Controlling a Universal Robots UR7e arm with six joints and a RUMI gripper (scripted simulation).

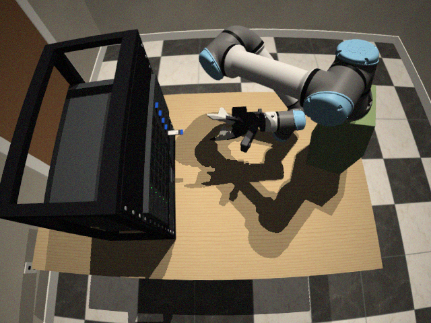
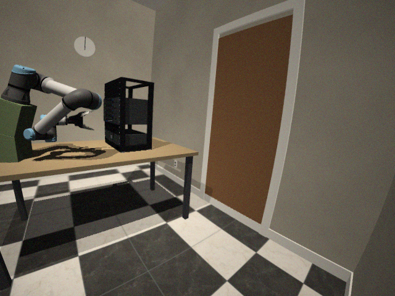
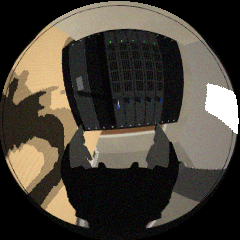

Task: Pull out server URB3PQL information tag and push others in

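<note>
The black rack [image 1: 104, 208] [image 2: 122, 118] [image 3: 173, 80] stands upright on the table. One information tag [image 1: 172, 132] [image 3: 118, 104], white with a blue end, sticks out from the lowest of a group of servers. The servers above it have blue tag ends, such as this tag [image 1: 156, 105] [image 3: 148, 100], close to their fronts. No service-tag print is readable. My gripper [image 1: 211, 127] [image 2: 92, 120] [image 3: 119, 124] is open and empty, in front of the rack and apart from the protruding tag.
The wooden table [image 1: 215, 257] [image 2: 172, 153] carries the rack. The green arm base [image 1: 363, 138] [image 2: 7, 127] is at the opposite end. A separate unit with a light patch [image 3: 80, 82] sits lower in the rack. A wall and a brown door [image 2: 249, 111] are behind the rack.
</note>
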